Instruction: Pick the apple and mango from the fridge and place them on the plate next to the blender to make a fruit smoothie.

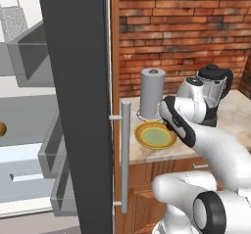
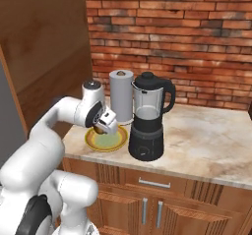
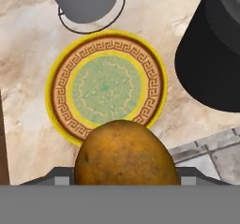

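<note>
An oval orange-brown mango (image 3: 124,150) sits between the fingers of my gripper (image 3: 124,175), which is shut on it. It hangs above the near rim of the yellow plate (image 3: 57,96) with the green centre and patterned brown band. From the right base view, the gripper (image 2: 102,126) hovers just over the plate (image 2: 117,143), left of the blender (image 2: 147,121). The plate (image 1: 155,136) lies empty on the counter. A small round brownish fruit (image 1: 2,128) peeks in on a fridge shelf at the left edge; I cannot tell its kind. The fridge door (image 1: 78,105) stands open.
A grey upright roll (image 2: 121,101) stands right behind the plate. The blender's black base (image 3: 211,63) is close on the plate's right. The door's silver handle (image 1: 125,154) juts toward the counter edge. A metal grater (image 1: 12,17) sits high in the fridge.
</note>
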You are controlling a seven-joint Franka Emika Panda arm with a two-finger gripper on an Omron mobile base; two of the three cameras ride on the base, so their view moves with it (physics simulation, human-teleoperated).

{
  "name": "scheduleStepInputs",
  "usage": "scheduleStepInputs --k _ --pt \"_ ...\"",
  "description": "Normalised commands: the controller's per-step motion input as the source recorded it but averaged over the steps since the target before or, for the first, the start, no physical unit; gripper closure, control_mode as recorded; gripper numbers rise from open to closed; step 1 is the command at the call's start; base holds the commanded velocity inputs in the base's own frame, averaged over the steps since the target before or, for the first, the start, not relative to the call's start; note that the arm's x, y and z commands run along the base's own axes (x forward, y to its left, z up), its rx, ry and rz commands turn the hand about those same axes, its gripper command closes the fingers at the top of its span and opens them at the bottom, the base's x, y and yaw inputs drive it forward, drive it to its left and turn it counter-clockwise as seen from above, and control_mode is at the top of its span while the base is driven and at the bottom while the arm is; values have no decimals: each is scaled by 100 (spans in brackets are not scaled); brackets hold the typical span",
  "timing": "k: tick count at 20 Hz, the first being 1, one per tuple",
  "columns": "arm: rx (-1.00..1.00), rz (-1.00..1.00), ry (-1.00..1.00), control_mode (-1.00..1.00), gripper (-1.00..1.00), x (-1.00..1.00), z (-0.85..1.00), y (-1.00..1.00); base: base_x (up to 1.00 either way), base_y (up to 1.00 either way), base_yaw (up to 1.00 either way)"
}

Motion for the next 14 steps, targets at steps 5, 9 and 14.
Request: scheduleStepInputs --k 5,9,14 --pt "-3 0 0 -100 100 46 -48 0 0 0 0" --pt "-4 0 0 -100 100 18 -63 0 0 0 0" --pt "-4 0 0 -100 -100 23 -42 0 0 0 0"
